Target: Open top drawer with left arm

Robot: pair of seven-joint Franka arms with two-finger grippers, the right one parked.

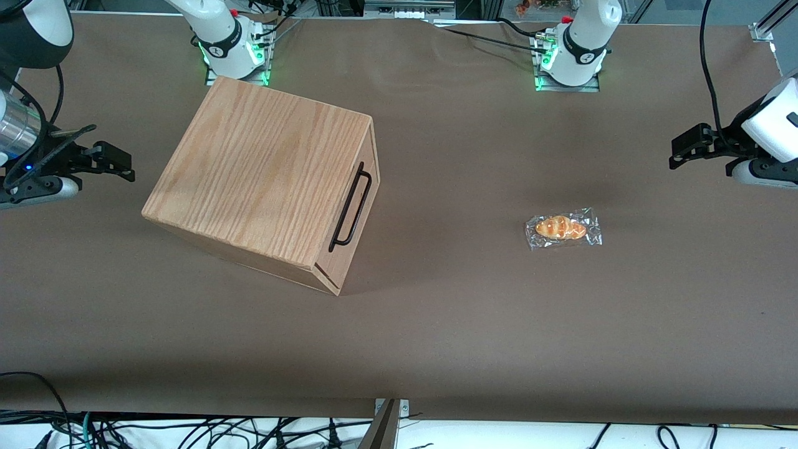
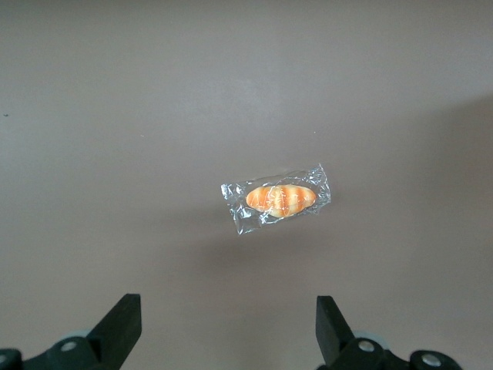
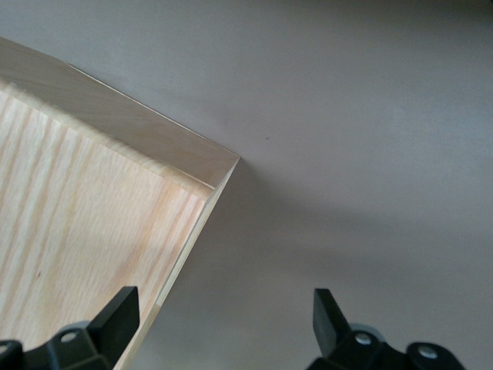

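At the right edge of the front frame, left-arm gripper (image 1: 679,153): fingers (image 2: 123,324) spread wide, holding nothing, hanging over bare table (image 1: 436,349), well apart from the drawer.
Centre-left of the frame, top drawer (image 1: 356,215): looks fully closed in the oak-grain box (image 1: 255,168); black wire handle (image 1: 350,207) faces the working arm's end.
Between the two, wrapped bread roll (image 1: 563,228): lies near the likely approach path.
Risk, roll: a low sweep could drag it along.
Risk, handle: thin and angled; fingers not turned to match may slip off.
Risk, box: looks unfixed, so a pull might slide it instead of the drawer.
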